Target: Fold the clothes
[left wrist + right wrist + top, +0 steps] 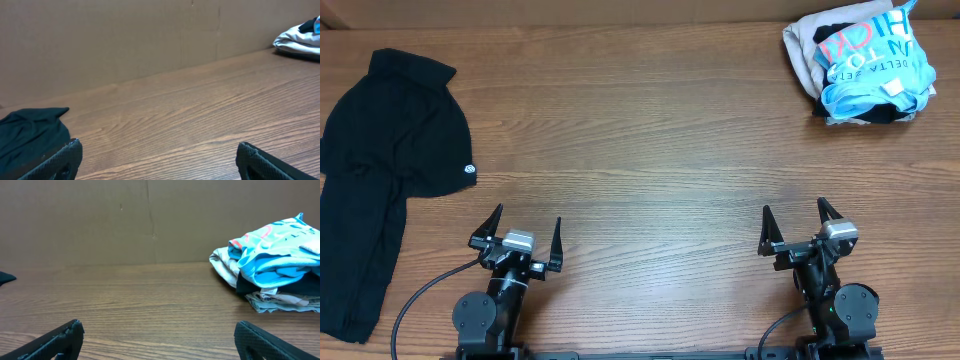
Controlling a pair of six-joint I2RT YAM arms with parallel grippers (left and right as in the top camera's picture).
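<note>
The black short-sleeved shirt (382, 170) lies loosely bunched on the table's left side, collar toward the back, its small round white logo (470, 170) near its right edge. Part of it shows at the lower left of the left wrist view (30, 135). My left gripper (527, 228) is open and empty near the front edge, just right of the shirt and apart from it; it also shows in the left wrist view (157, 150). My right gripper (794, 215) is open and empty at the front right; it also shows in the right wrist view (159, 330).
A pile of other clothes (860, 65), with a light-blue-and-white garment with pink lettering on a beige one, sits at the back right corner and also shows in the right wrist view (272, 265). A brown cardboard wall (125, 40) backs the wooden table (650, 150).
</note>
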